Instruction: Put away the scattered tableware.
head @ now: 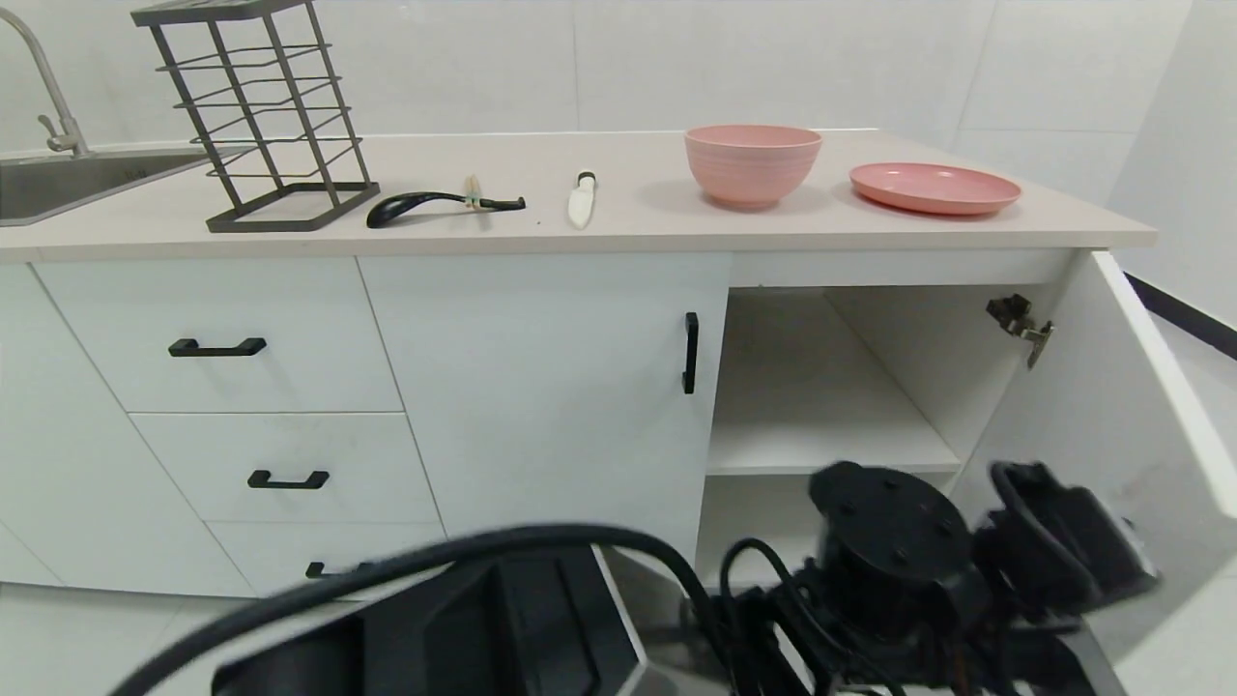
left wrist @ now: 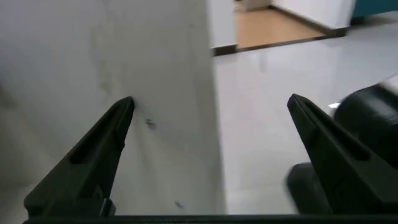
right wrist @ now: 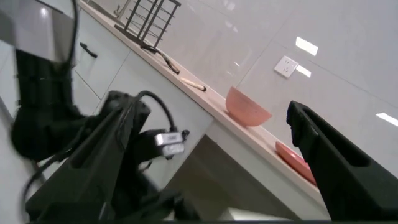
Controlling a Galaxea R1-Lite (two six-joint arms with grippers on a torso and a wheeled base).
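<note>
Pink bowl (head: 753,164) and plate (head: 934,188) on countertop (head: 638,224) near knife (head: 581,198), spoon (head: 425,205), rack (head: 220,10).

Lower edge of head view: round matte black joint housing (head: 889,527) with small dimpled screw holes on its face. To its right, second rounded black housing (head: 1063,532) with raised rim. Thick black cable (head: 435,556) arcs from lower left to centre; thin black cables (head: 759,580) loop beside the joint. Angular black casing (head: 503,628) at bottom centre, pale grey edge strip. Left gripper (left wrist: 211,106): two matte black wedge-shaped fingers (left wrist: 93,158), tapering to blunt tips. Right gripper (right wrist: 212,107): same black tapered fingers (right wrist: 329,162). At left of that frame, black upright segment (right wrist: 40,118) with light grey top, looped black wire (right wrist: 163,102), small silver plug (right wrist: 169,139)
</note>
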